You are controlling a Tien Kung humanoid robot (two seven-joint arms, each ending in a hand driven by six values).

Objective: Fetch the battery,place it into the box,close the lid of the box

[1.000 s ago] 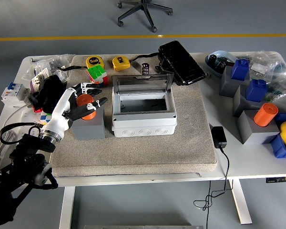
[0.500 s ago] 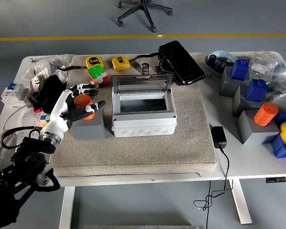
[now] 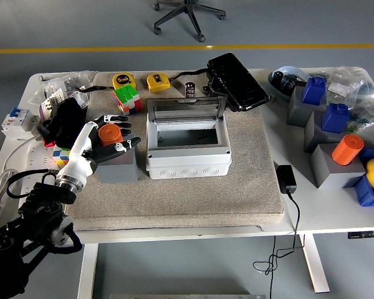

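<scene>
The battery (image 3: pixel 110 134), an orange cylinder, stands upright on a grey block (image 3: pixel 117 167) at the left of the grey mat. My left hand (image 3: pixel 117 132) reaches in from the lower left. Its fingers (image 3: pixel 115 118) are spread on either side of the battery, and I see no firm grasp. Just right of the block sits the white box (image 3: pixel 187 152). Its clear lid (image 3: pixel 187 107) stands open at the back, and the inside looks empty. My right arm is out of view.
A colour cube (image 3: pixel 126 96), two yellow tape measures (image 3: pixel 122 80) and a black case (image 3: pixel 237 81) lie behind the box. At the right are grey blocks with blue pieces, a second orange cylinder (image 3: pixel 347 149) and a black adapter (image 3: pixel 285 177). Clutter fills the left edge.
My left arm has moved down a little, and the fingers have settled lower around the battery, so more of its top shows. The box has not moved.
</scene>
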